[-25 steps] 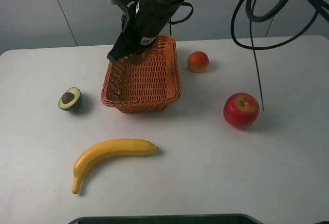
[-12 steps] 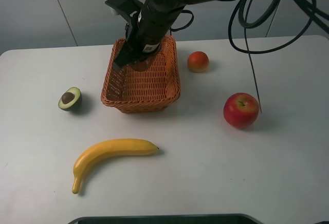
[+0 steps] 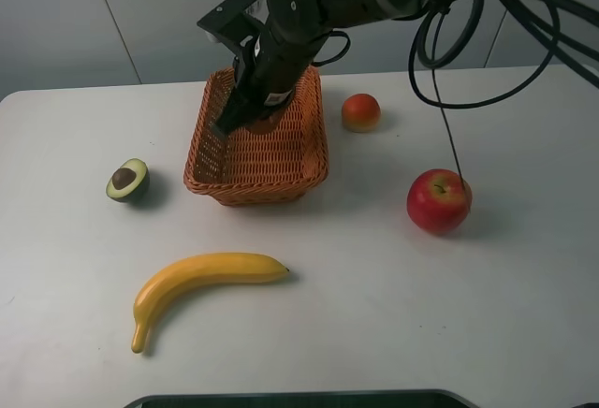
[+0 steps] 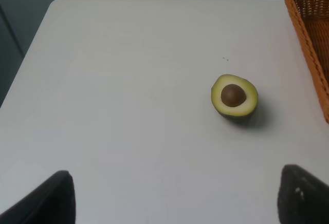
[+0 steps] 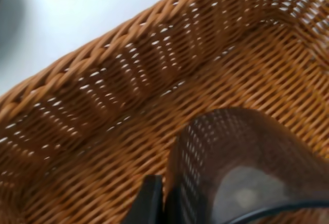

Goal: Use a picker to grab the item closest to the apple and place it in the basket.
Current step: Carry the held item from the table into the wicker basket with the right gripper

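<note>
The red apple (image 3: 439,200) rests on the table at the right. A small orange-red fruit (image 3: 360,111) lies beyond it, beside the wicker basket (image 3: 257,188). My right gripper (image 3: 251,123) hangs low inside the basket with a brownish round item (image 3: 264,125) at its tip. In the right wrist view that item shows as a dark translucent cup (image 5: 231,157) just above the basket's woven floor (image 5: 103,106). A dark jaw finger shows at the bottom there. My left gripper (image 4: 169,198) is open over bare table, its fingertips (image 4: 46,198) wide apart.
A halved avocado (image 3: 127,180) (image 4: 234,96) lies left of the basket, whose rim (image 4: 313,54) shows in the left wrist view. A banana (image 3: 201,280) lies near the front left. A thin black cable (image 3: 455,160) dangles just above the apple.
My right arm has shifted right and deeper into the basket, lowering the brownish item with it. The dangling cable has swung left toward the apple.
</note>
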You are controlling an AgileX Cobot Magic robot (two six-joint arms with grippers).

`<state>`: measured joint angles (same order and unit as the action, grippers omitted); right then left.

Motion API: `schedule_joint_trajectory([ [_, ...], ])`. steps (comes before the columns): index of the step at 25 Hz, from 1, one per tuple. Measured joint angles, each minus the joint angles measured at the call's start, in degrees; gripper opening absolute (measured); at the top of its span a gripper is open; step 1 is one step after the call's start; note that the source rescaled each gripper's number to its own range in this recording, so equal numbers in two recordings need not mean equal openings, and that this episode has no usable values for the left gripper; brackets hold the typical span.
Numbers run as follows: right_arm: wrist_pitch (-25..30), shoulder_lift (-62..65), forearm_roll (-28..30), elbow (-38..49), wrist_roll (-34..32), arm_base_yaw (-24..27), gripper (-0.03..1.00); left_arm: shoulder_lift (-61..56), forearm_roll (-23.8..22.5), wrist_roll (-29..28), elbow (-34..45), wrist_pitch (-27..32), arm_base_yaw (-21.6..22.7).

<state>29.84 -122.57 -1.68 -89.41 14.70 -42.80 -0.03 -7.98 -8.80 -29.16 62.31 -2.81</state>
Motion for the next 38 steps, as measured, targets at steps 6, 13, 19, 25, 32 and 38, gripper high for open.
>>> schedule_joint_trajectory([
  [6, -1.37, -0.12, 1.68, 0.00, -0.22, 0.51, 0.00, 0.00, 0.00, 0.00, 0.00, 0.00, 0.00],
  [13, -2.10, -1.96, 2.23, 0.00, -0.22, 0.51, 0.00, 0.00, -0.14, 0.00, 0.00, 0.00, 0.00],
  [19, -1.99, -2.09, 2.23, 0.00, -0.22, 0.51, 0.37, 0.00, -0.14, 0.00, 0.00, 0.00, 0.00],
  [25, -1.40, -1.07, 2.23, 0.00, -0.22, 0.51, 0.95, 0.00, -0.14, 0.00, 0.00, 0.00, 0.00],
  [32, -0.42, 4.73, 2.23, 0.00, -0.22, 0.51, 1.00, 0.00, -0.14, 0.00, 0.00, 0.00, 0.00],
  [38, 3.59, 9.88, 2.23, 0.00, -0.71, 0.71, 1.00, 0.00, -0.14, 0.00, 0.00, 0.00, 0.00],
])
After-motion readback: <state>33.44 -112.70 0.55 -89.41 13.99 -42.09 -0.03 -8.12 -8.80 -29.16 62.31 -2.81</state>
